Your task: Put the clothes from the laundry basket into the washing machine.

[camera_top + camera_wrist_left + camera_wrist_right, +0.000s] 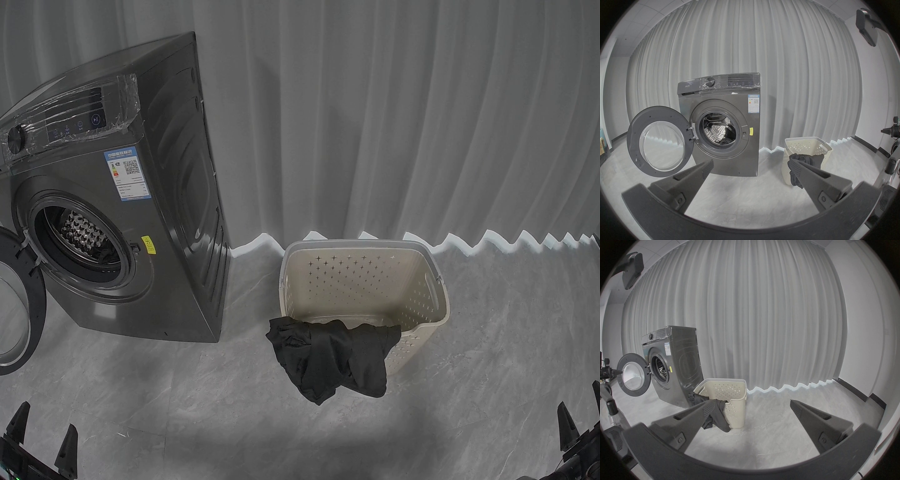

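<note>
The left end effector (42, 437) and the right end effector (581, 415) both hang low at the near corners of the head view, each with its two dark pointed fingers spread wide, tips aimed forward

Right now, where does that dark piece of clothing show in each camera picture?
Head view: dark clothing hangs over the laundry basket's near rim.
Left wrist view: clothing draped on that rim.
Right wrist view: clothing draped on that rim.
Shared landmark: the laundry basket.

Head cam looks down; wrist cams low, fwd-facing; all share washing machine (125, 206) & laundry basket (362, 275).
</note>
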`<state>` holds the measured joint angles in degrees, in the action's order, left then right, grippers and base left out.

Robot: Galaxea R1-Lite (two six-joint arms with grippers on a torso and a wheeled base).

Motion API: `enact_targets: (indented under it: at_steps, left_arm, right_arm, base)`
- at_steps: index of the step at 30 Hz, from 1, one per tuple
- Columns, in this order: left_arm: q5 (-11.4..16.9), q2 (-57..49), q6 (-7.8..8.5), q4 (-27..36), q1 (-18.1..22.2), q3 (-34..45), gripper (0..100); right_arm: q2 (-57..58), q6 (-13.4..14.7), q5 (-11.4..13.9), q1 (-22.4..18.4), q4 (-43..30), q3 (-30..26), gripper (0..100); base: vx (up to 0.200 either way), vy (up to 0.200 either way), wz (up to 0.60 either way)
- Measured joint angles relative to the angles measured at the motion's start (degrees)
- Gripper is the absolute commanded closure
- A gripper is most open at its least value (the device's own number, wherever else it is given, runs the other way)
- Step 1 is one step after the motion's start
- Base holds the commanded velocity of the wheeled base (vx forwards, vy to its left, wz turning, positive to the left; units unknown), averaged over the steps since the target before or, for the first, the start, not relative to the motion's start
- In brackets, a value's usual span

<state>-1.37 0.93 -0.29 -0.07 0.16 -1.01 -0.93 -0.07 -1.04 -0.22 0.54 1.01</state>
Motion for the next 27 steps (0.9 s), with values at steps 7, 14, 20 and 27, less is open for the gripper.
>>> enact_targets:
  at_steps: [7,14,20,27]
  left_arm:
    - [-0.02,0.00,0.05,0.00,0.00,0.00,0]
    - [-0.05,0.00,0.02,0.00,-0.05,0.00,0]
    - [-0.05,0.00,0.02,0.00,0.00,0.00,0]
    - [-0.02,0.00,0.05,0.00,0.00,0.00,0]
  right_arm:
    - [0.00,-0.02,-0.02,-0.02,0.04,0.00,0]
    - [0.00,0.07,0.00,-0.11,0.09,0.00,0]
    - [0.00,0.59,0.30,-0.05,0.00,0.00,0]
    - [0.00,0.07,1.28,-0.05,0.83,0.11,0]
  base:
    - [0.000,0.029,0.00]
    - [0.029,0.000,0.00]
    - [0.167,0.000,0.00]
    - [0.000,0.000,0.00]
